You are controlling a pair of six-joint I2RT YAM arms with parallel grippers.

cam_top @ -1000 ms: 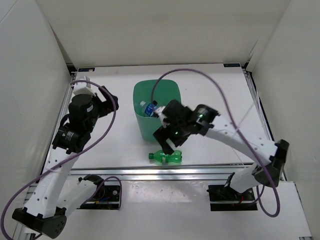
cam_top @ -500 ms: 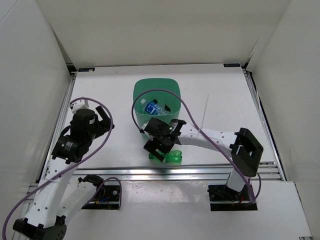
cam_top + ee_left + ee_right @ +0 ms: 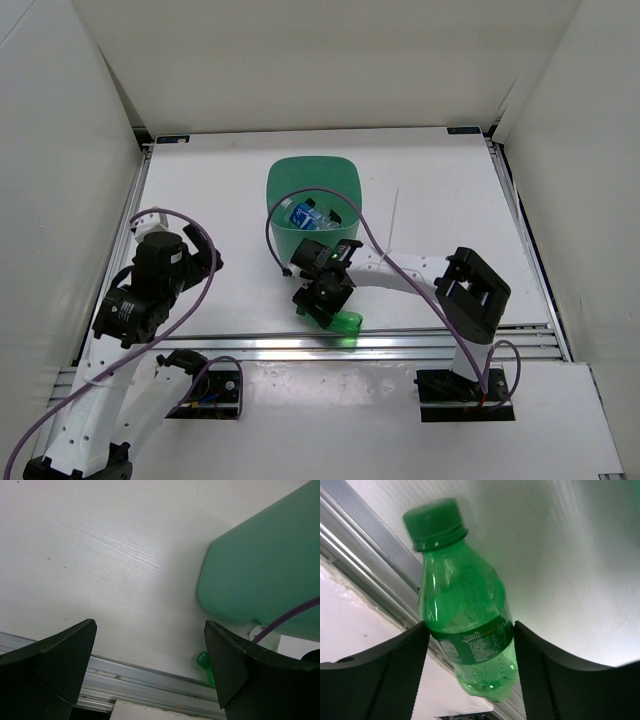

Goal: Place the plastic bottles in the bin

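**Right gripper** (image 3: 470, 626): we record it closed about the green bottle (image 3: 465, 605). One finger meets each side at the label band, and the neck and cap (image 3: 434, 522) stick out clear of the jaws.

**Green bottle, location:** it is at the near edge of the table (image 3: 440, 200), just in front of the bin (image 3: 290, 255) and partly over the aluminium rail (image 3: 365, 535). We cannot tell whether it rests on the surface or is just off it.

**Green bottle, handling:** we judge it small, empty-looking and light. The thin walls should dent under a hard squeeze, and the round, glossy body is apt to roll or twist. The label band is the straightest and least slick part, so it suits the grip. The tapering shoulder would squirt out.

**Right arm, pose:** it is stretched low across the table front, with the elbow out to its own side and the wrist pitched down over the bottle.

**Left gripper** (image 3: 150, 630): the jaws stand wide with nothing between them. It hangs over bare table beside the bin's outer wall, on an arm drawn back and folded.

**Bin contents:** we see a blue-labelled bottle (image 3: 300, 214) and clear plastic beside it.
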